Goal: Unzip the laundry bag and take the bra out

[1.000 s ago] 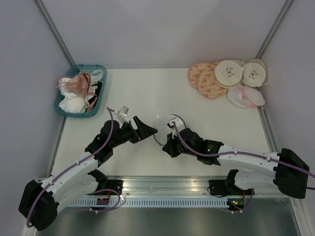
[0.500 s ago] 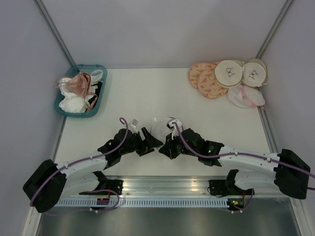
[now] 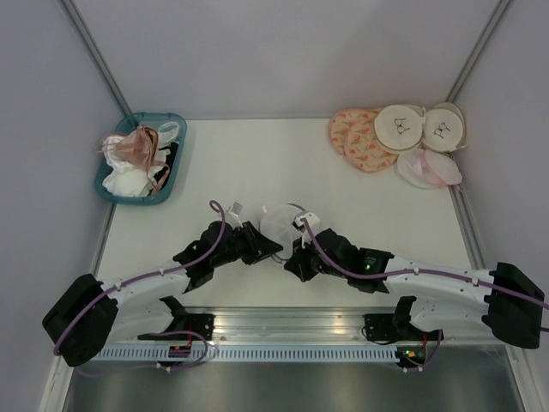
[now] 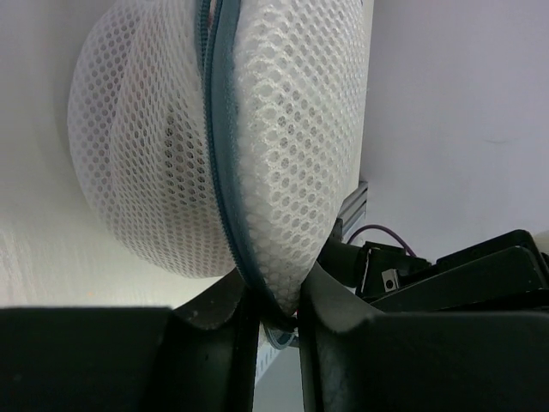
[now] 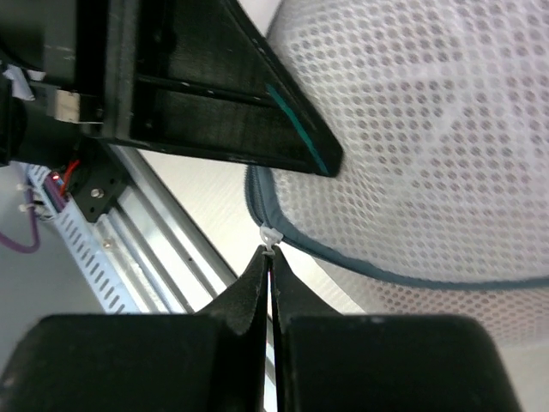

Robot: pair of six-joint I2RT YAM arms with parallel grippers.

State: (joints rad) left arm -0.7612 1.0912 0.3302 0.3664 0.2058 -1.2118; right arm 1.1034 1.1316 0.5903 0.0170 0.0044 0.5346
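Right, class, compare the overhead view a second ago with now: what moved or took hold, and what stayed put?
The left gripper swung in toward the centre and closed its jaws on the laundry bag at its zipped rim. The right gripper stayed shut on the zipper pull, barely shifting. The basket and pouches have not moved.

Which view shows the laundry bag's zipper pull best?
Right wrist view: the small white zipper pull shows sharply at the shut tips of the right tool, on the blue-grey zip of the laundry bag. The left wrist view shows only the zip line; in the top view it is too small to tell.
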